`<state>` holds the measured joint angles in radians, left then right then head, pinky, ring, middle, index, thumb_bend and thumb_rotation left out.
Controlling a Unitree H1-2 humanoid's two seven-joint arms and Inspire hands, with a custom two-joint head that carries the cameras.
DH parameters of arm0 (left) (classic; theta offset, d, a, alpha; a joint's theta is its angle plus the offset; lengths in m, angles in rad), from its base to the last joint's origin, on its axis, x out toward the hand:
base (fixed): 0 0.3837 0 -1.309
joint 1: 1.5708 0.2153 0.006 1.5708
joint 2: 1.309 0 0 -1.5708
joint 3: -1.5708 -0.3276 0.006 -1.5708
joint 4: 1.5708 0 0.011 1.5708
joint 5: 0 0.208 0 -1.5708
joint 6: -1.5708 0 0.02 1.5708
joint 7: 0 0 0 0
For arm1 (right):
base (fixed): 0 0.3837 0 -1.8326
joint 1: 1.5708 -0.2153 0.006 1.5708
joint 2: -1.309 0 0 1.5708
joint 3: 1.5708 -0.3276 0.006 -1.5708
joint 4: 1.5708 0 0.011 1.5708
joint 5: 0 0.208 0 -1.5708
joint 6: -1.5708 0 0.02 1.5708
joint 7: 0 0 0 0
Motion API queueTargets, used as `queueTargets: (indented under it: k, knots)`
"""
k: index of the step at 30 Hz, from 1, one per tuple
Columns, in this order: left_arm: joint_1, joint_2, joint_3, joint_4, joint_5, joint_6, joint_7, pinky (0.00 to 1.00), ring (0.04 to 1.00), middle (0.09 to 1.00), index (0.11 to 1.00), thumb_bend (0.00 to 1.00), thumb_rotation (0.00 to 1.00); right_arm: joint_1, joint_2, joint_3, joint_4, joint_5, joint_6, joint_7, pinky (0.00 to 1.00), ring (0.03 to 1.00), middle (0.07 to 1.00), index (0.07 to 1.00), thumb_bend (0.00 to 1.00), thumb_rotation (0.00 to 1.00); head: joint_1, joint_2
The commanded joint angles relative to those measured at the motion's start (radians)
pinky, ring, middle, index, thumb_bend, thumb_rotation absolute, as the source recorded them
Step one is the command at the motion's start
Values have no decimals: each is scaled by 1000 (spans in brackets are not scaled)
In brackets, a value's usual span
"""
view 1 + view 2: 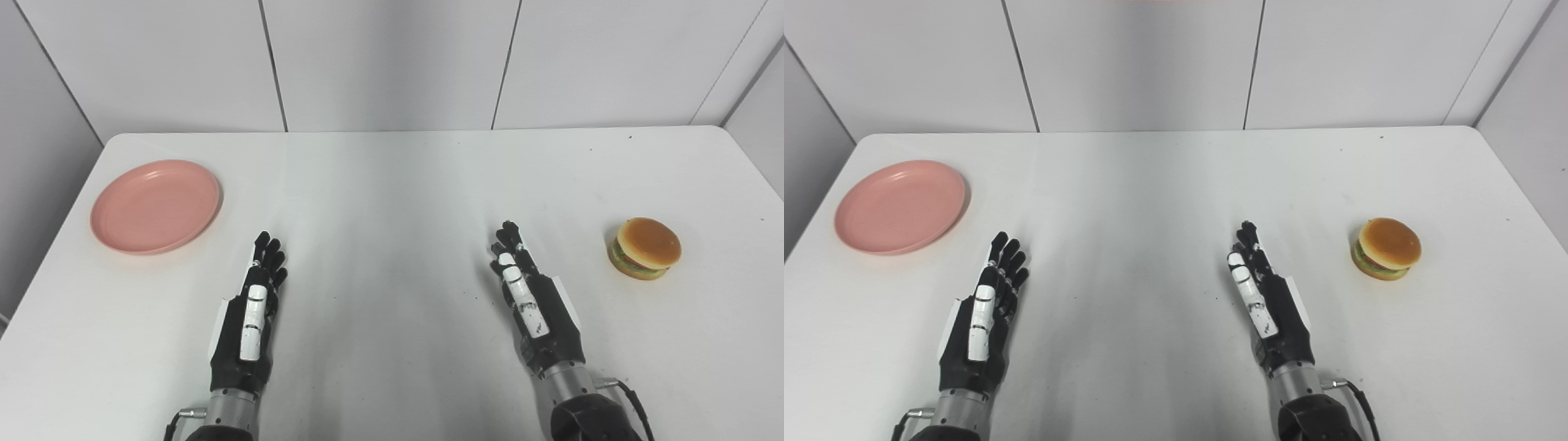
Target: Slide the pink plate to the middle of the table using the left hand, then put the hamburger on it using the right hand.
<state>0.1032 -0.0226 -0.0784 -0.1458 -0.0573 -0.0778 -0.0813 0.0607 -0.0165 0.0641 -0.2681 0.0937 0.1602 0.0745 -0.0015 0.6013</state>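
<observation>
Left hand: the left hand point(248, 321) hangs low over the near worktop, edge-on, its fingers point(269, 251) straight, spread a little and pointing away; it holds nothing.
Right hand: the right hand point(533, 303) is level with it on the other side, also edge-on, fingers stretched forward and slightly apart, with nothing in them.
Between the hands: a bare stretch of white worktop point(392, 202) with a few dark specks; the hands are well apart.
Wrists: grey metal cuffs at the bottom edge, each with a thin black cable beside it.
Burger: the burger point(645, 248) sits upright on the worktop, right of the right hand and slightly farther back, apart from it, near the right edge.
Plate: the pink plate point(156, 205) lies flat at the far left, beyond and left of the left hand, not touched by it, close to the left edge.
Task state: the plate is off to the side, not in the middle, and carries nothing; burger and plate are at opposite sides.
Backdrop: pale wall panels with dark seams stand behind the far edge.
View difference: the left eye view shows more grey wall on the left; the right eye view shows more on the right, a pinkish sliver at its top edge, and the left hand's fingers more fanned.
</observation>
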Motion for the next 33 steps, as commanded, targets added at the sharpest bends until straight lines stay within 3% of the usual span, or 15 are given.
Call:
queueTargets:
  k: [1, 5, 18, 29, 33]
  knots:
    - [0, -14, -5, 9, -1, -36, 2, 1000, 1000, 1000, 1000, 599, 1000, -23, -1, 5, -12, 7, -5, 12, 1000, 1000, 1000, 1000, 618, 776, 3, -5]
    - [-9, -17, 1, 33, 2, -67, 11, 1000, 1000, 1000, 1000, 589, 1000, -23, 3, 2, -7, 11, -2, 11, 1000, 1000, 1000, 1000, 612, 777, 4, -7]
    - [-9, -8, -5, 15, 10, -37, 17, 1000, 1000, 1000, 1000, 598, 1000, -13, -1, -8, -20, 11, -9, 6, 1000, 1000, 1000, 1000, 608, 819, 11, -7]
    - [-16, 9, -12, 32, -5, -49, -7, 1000, 1000, 1000, 1000, 590, 1000, -23, 1, -7, -5, 9, -18, 9, 1000, 1000, 1000, 1000, 606, 807, 17, -11]
    - [-11, 11, -23, 37, 7, -58, -9, 1000, 1000, 1000, 1000, 598, 1000, -16, -6, -10, -3, 9, -27, 12, 1000, 1000, 1000, 1000, 599, 809, 100, -44]
